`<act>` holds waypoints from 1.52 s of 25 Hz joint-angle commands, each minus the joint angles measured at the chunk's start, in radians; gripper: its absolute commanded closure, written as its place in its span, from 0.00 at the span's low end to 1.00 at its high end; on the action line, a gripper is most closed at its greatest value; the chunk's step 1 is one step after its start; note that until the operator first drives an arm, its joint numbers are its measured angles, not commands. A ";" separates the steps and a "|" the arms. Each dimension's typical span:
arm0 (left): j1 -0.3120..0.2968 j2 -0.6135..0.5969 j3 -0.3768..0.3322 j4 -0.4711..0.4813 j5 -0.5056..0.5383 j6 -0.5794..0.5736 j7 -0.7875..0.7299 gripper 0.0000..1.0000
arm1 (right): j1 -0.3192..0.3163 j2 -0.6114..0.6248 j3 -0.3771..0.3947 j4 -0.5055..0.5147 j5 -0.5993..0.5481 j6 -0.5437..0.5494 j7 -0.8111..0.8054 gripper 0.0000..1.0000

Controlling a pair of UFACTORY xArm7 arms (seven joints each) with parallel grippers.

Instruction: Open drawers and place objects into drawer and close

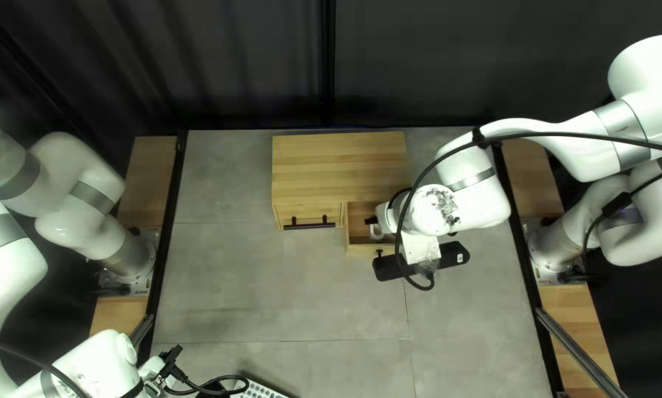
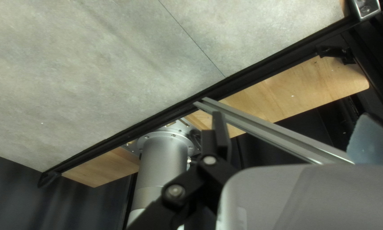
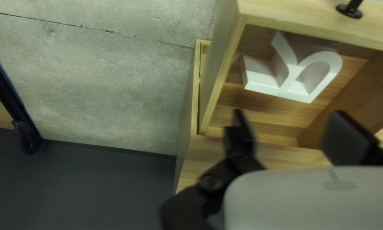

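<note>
At the left of the top left view, the left gripper (image 1: 174, 355) hangs near the bench's (image 1: 242, 295) near corner; its fingers seem to stand wide apart, one of them blurred, with nothing between them. Just to its right, a white piece with rows of dark dots (image 1: 261, 390) is cut off by the view's lower edge. Toward the far side stands the wooden cabinet (image 1: 338, 163). Its left drawer (image 1: 290, 214) is shut, a dark bar handle (image 1: 310, 226) across the front; its right drawer (image 1: 365, 251) is pulled out. A white letter-shaped block (image 3: 281, 91) lies inside that open drawer. The right gripper (image 1: 375, 220) is over the same drawer, its fingers well apart and gripping nothing, the block ahead of them.
</note>
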 commanded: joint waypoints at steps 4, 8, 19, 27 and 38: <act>0.000 0.000 0.000 0.000 0.000 0.000 0.000 0.00 | 0.039 -0.011 0.043 0.035 0.032 0.061 0.067 0.98; 0.000 0.000 0.000 0.000 0.000 0.000 0.000 0.00 | 0.066 -0.031 0.071 0.043 0.069 0.101 0.112 0.98; 0.000 0.000 0.000 0.000 0.000 0.000 0.000 0.00 | 0.245 0.148 0.243 0.163 0.090 0.149 0.403 0.92; 0.000 0.000 0.000 0.000 0.000 0.000 0.000 0.00 | 0.309 0.208 0.292 0.134 0.113 0.064 0.524 0.74; 0.000 0.000 0.000 0.000 0.000 0.000 0.000 0.00 | 0.362 0.221 0.336 0.048 0.153 -0.072 0.657 0.00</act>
